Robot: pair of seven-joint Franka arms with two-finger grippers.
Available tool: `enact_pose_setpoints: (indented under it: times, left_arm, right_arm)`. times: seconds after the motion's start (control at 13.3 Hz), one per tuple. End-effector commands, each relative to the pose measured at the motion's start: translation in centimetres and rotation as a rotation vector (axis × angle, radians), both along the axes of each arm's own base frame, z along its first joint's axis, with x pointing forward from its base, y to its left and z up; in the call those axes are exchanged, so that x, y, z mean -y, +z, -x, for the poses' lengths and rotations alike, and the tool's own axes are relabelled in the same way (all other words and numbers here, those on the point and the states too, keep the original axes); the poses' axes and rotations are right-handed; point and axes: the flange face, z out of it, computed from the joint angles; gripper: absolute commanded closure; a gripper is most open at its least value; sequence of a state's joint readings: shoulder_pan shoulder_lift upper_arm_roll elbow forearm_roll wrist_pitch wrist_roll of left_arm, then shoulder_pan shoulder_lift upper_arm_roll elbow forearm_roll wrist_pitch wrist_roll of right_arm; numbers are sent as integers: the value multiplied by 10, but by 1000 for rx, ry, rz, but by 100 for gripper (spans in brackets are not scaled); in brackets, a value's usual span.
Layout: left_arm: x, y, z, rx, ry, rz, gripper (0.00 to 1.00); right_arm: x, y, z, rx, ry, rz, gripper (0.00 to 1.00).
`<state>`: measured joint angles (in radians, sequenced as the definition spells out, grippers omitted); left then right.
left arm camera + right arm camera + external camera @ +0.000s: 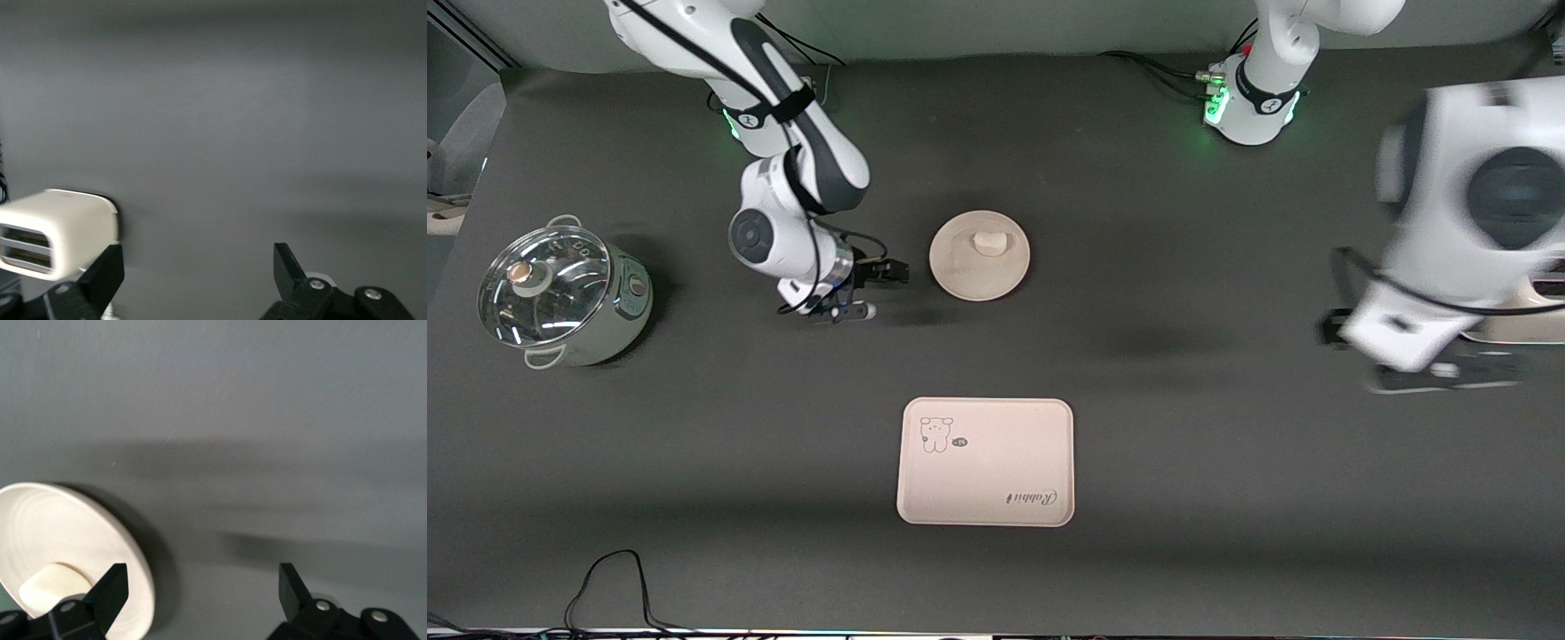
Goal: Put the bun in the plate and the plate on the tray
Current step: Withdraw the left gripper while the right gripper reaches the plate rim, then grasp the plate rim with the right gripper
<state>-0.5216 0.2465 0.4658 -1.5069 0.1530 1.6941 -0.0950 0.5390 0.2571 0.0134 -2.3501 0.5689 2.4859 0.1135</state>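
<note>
Sitting in the plate [979,256], the bun [989,243] marks half done; the plate rests on the tabletop [1183,427], apart from the tray [985,462]. The right tool [869,289] hovers beside it, spread. The left tool [200,280], blurred, seemingly spread, is near a toaster [57,239].

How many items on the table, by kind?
Bun: 1, lying in the plate
Plate: 1
Tray: 1
Lidded pot: 1
Toaster: 1
Total: 5
</note>
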Motion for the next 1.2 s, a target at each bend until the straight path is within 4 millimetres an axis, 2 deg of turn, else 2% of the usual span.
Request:
enact_pose_setpoints:
  times: [0.0,0.07,0.15,0.22,0.45,0.67,0.82,1.05,1.12]
  left_arm:
    - [-40,40,25,-26,-61,162,0]
    - [-55,58,35,-15,-65,221,0]
    - [-58,73,42,8,-67,240,0]
    - [-59,86,51,18,-71,269,0]
    - [-48,94,67,-25,-94,263,0]
    - [-49,98,63,16,-116,250,0]
    - [-44,101,61,26,-127,248,0]
    - [-43,93,58,7,-125,247,0]
    - [-46,90,58,1,-116,248,0]
  right_arm:
    - [-14,1,24,39,-3,-15,0]
    - [-27,-2,35,58,7,-11,0]
    - [-27,-3,37,54,-28,-24,0]
    - [-37,-4,45,53,-30,-34,0]
    - [-54,-13,61,71,-80,-51,1]
    - [-64,-26,71,103,-80,-36,11]
    - [-66,-33,74,127,-74,-22,30]
    - [-65,-36,75,129,-100,-24,73]
    - [-69,-36,77,130,-106,-29,81]
